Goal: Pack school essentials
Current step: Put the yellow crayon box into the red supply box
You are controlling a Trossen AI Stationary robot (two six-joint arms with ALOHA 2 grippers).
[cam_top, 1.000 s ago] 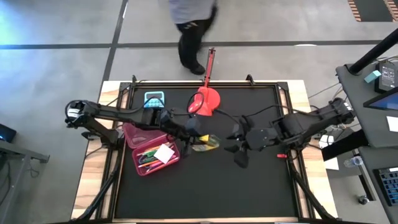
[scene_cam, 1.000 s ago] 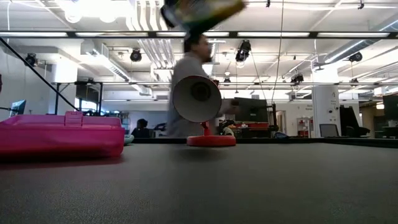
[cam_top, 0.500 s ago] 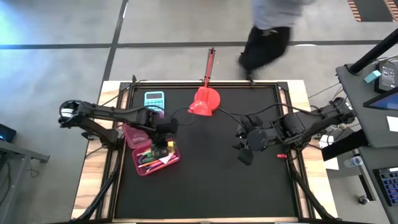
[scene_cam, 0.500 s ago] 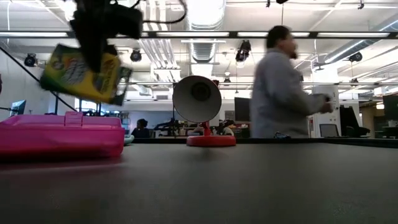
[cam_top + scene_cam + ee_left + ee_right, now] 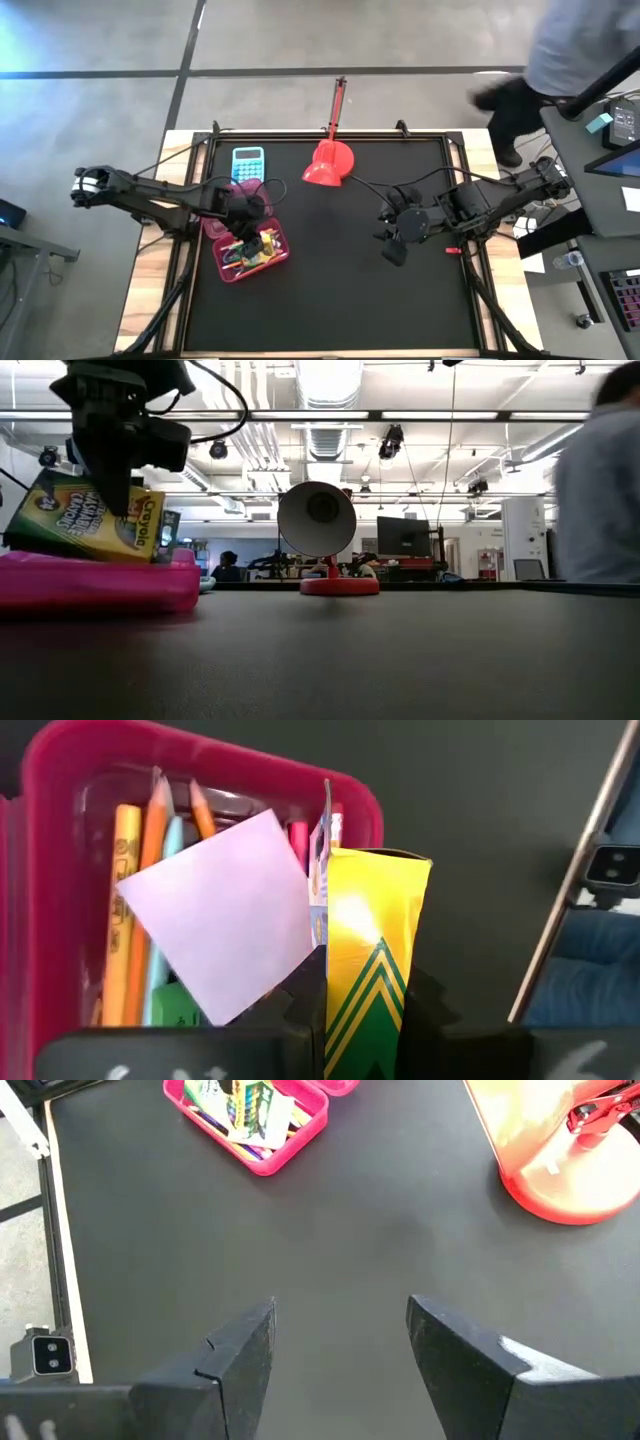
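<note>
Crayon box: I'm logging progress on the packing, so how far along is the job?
Done: pencils and the white square lie in the pink case. In hand: the left gripper holds the crayon box over the case, not released. The right gripper waits open above bare table. Left: letting go. A calculator shows outside the case.

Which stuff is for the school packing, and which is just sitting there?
For the packing:
- crayon box, held by the left gripper over the pink case
- pencils and white square, already in the case

Just sitting there:
- calculator
- red lamp
- right gripper, open over bare table
</note>
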